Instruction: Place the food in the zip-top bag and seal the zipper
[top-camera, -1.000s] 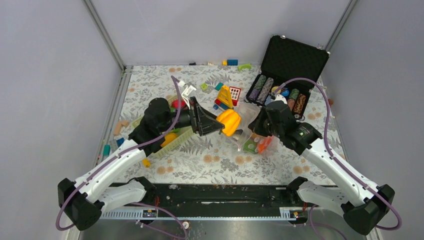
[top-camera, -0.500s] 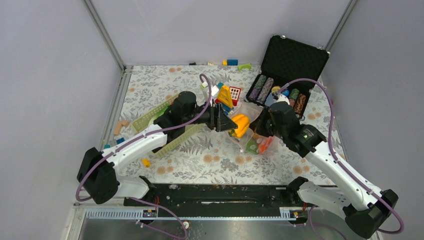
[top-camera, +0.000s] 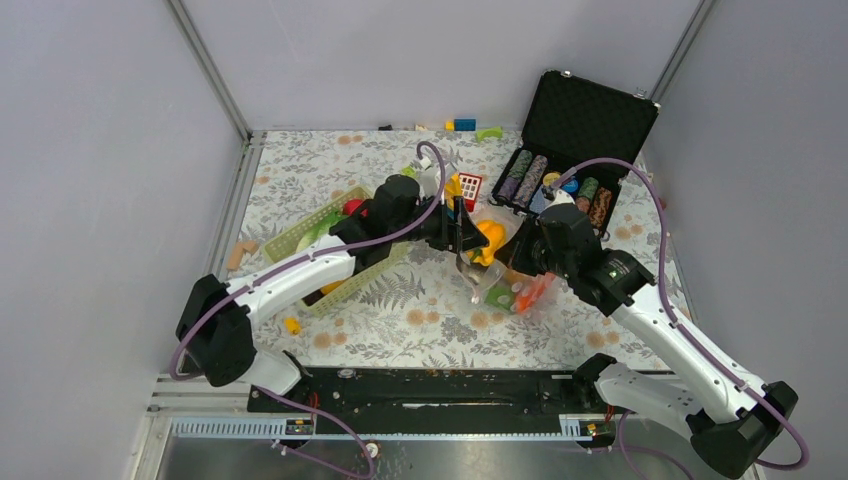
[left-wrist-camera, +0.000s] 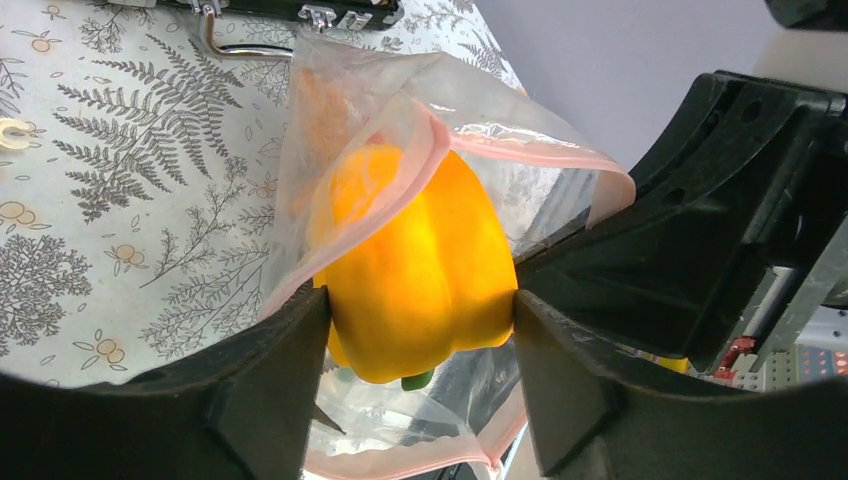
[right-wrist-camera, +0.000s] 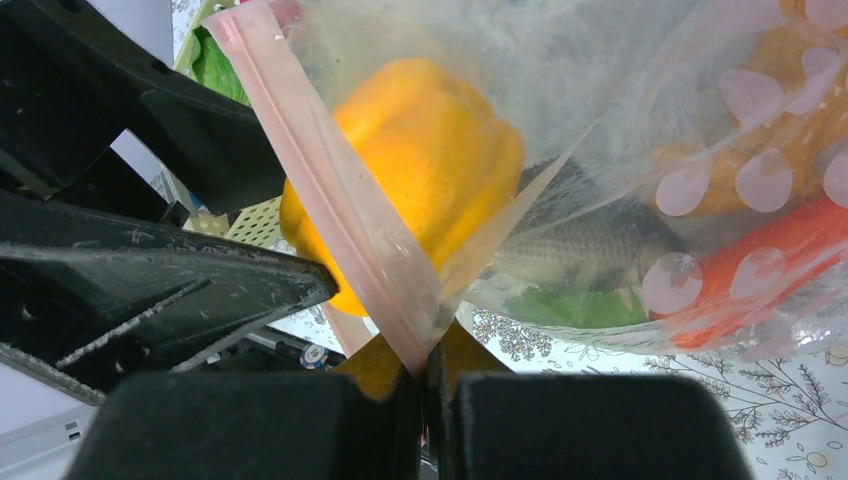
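The left claw (left-wrist-camera: 418, 305) is clamped on a glossy yellow-orange plastic toy bell pepper (left-wrist-camera: 425, 250), one finger on each flank, so the jaws stand as far apart as the pepper is wide. In the top view this claw points toward about 4 o'clock. The mouth of the clear floppy zip-top bag (top-camera: 505, 292) lies straight ahead of it on that line and touches the pepper.

The pepper's leading half sits past the pink-red zipper strip (right-wrist-camera: 335, 215), with one lip draped over its top and the other hanging beneath. The right claw (right-wrist-camera: 425, 385) is shut tight on that strip. It pinches the lip from the pepper's 3 o'clock side and holds the mouth up and open.

From there the bag's body sags toward 5 o'clock onto the floral-patterned surface (top-camera: 400, 320). A red-orange toy piece (right-wrist-camera: 770, 265) and a green toy piece (right-wrist-camera: 590, 305) lie inside it.

The pepper's long axis appears to run across the left claw's pointing direction and across the bag's depth. The next move looks like letting go of the pepper. The left fingers sit right at the lips, so backing out could drag the film with them. The right arm is the nearer one to the zipper.
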